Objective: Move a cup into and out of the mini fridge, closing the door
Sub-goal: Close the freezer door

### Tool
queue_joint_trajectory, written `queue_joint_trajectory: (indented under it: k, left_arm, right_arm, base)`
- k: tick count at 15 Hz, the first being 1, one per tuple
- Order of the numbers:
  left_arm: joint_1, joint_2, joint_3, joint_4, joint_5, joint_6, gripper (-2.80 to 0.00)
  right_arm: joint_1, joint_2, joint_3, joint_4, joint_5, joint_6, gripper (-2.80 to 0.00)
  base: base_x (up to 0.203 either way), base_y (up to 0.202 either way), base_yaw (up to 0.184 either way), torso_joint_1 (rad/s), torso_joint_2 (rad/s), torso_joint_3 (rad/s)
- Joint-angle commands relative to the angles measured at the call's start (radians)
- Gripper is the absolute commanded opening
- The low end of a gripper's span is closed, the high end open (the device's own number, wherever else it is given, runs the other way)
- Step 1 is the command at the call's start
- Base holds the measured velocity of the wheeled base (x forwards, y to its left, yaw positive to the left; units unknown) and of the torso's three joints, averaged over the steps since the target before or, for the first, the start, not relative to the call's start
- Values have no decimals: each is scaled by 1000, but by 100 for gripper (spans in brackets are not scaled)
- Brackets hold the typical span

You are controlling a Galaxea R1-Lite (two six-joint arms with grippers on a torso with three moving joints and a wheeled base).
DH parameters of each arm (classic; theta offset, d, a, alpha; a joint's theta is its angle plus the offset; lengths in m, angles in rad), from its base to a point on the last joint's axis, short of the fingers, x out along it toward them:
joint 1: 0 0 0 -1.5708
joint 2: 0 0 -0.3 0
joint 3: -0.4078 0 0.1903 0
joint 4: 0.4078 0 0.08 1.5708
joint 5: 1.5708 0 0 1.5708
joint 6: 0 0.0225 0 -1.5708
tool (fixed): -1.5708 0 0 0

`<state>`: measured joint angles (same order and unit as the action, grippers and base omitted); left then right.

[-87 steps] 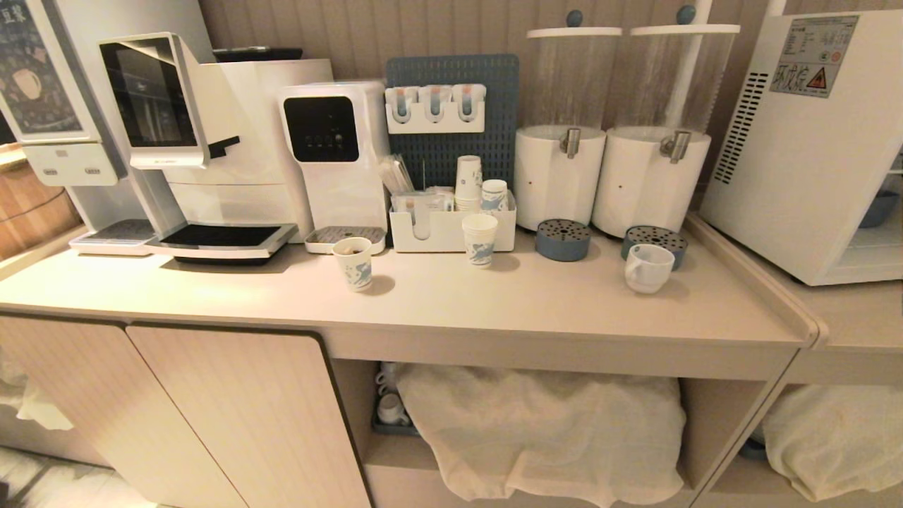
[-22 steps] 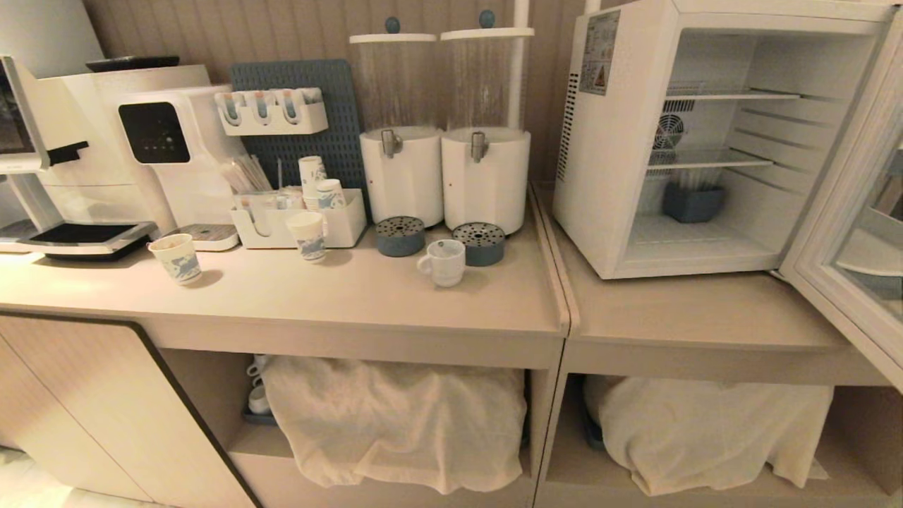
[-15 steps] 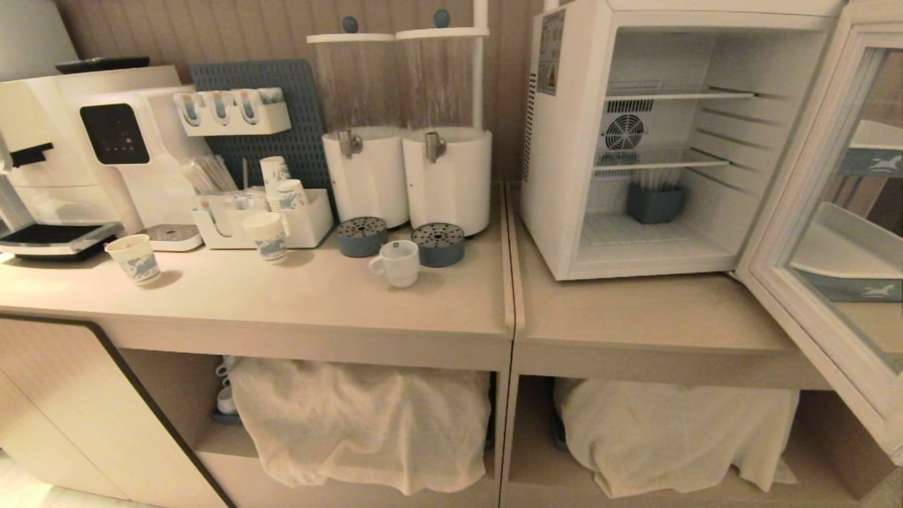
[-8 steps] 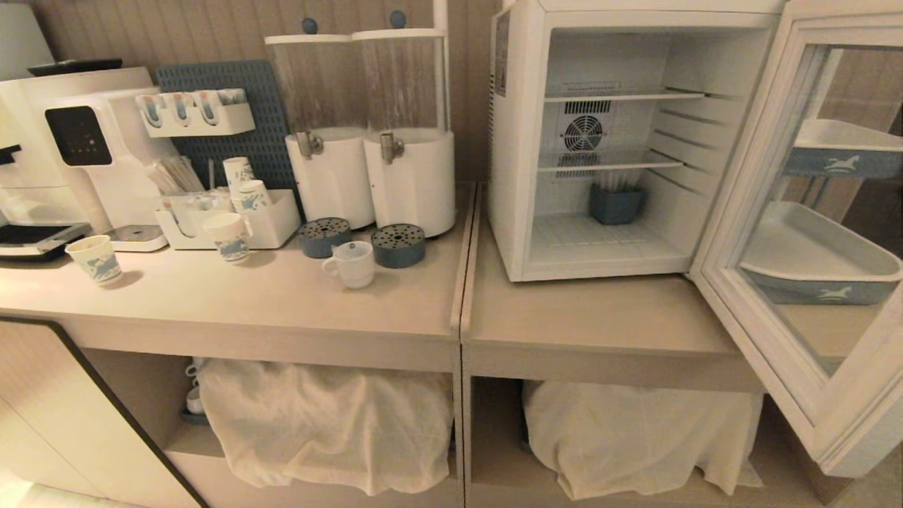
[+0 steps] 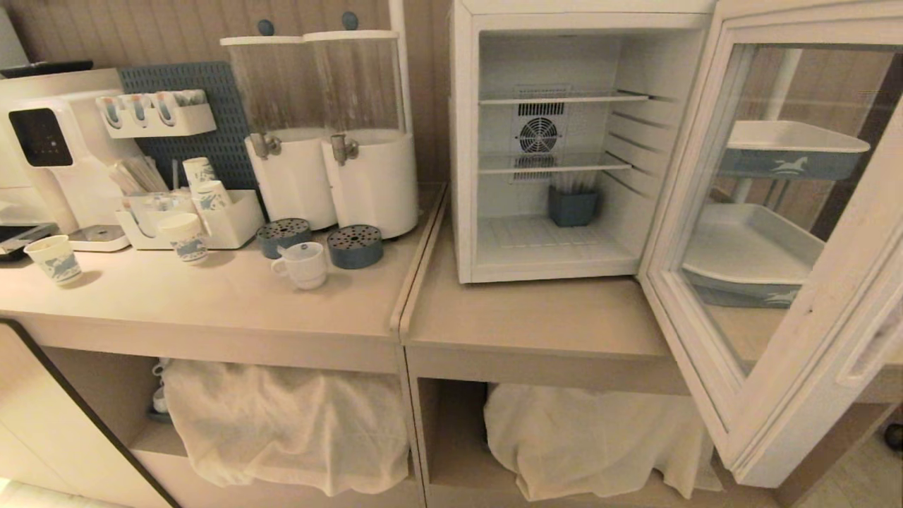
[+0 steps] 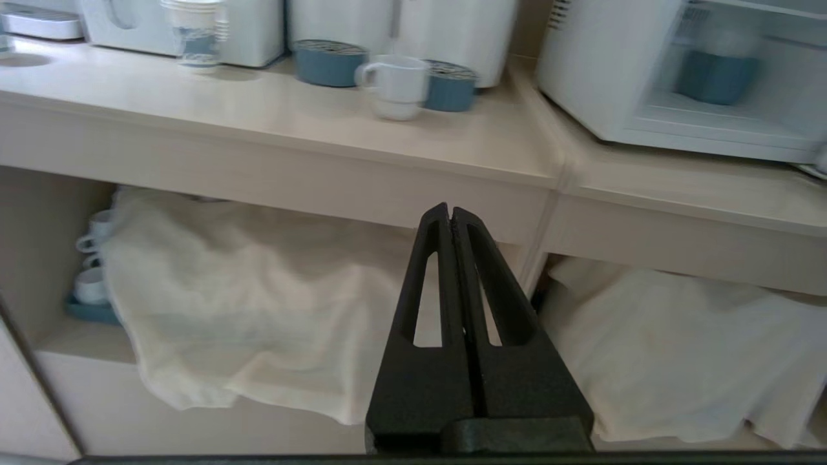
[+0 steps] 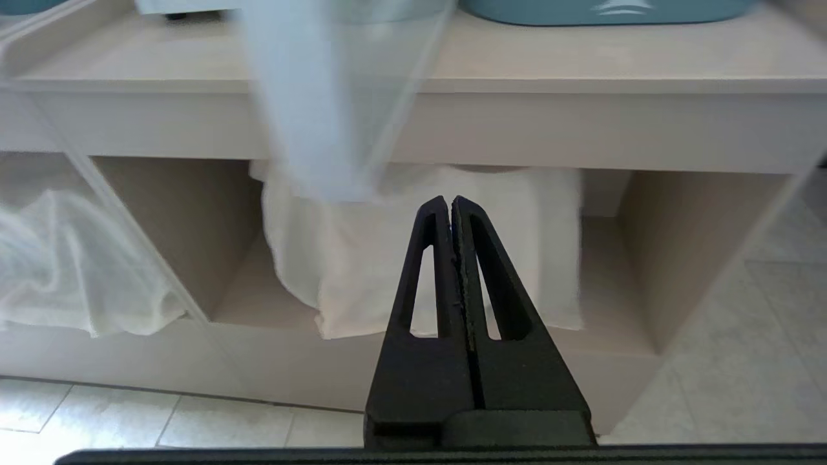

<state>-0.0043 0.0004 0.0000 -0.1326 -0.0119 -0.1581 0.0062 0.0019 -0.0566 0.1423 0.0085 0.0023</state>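
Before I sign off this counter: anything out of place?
Only the mini fridge: its door hangs wide open. The cup stands upright on the counter; nothing is spilled.

Cup (image 5: 303, 264) left of mini fridge (image 5: 543, 141)

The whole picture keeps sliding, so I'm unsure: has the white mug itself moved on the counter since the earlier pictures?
No. The mug sits just left of the blue drip tray, as before; only the camera moved.
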Motion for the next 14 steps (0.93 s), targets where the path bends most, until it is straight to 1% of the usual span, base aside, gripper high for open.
queue_joint_trajectory:
  k: [1, 4, 10, 11, 12, 14]
  left_arm:
    - [0, -5, 40, -1, 0, -3, -280]
    - [0, -5, 40, -1, 0, -3, -280]
    - [0, -5, 40, -1, 0, -3, -280]
    - [0, -5, 40, -1, 0, -3, -280]
    - [0, -5, 40, -1, 0, -3, -280]
    - [0, -5, 40, -1, 0, -3, -280]
  right_arm:
    - [0, 3, -1, 0, 1, -1, -280]
    - [0, 3, 0, 0, 1, 1, -280]
    - [0, 1, -4, -10, -5, 9, -280]
    - [0, 2, -41, -6, -6, 14, -280]
    - [0, 2, -118, 12, -7, 21, -280]
    - [0, 13, -341, 109, -26, 31, -280]
  base:
    - [0, -195, 0, 2, -7, 2]
    - [0, -132, 0, 1, 3, 3]
    - [0, 0, 0, 0, 0, 0]
    - [0, 0, 0, 0, 0, 0]
    - [0, 0, 0, 0, 0, 0]
    - [0, 0, 0, 0, 0, 0]
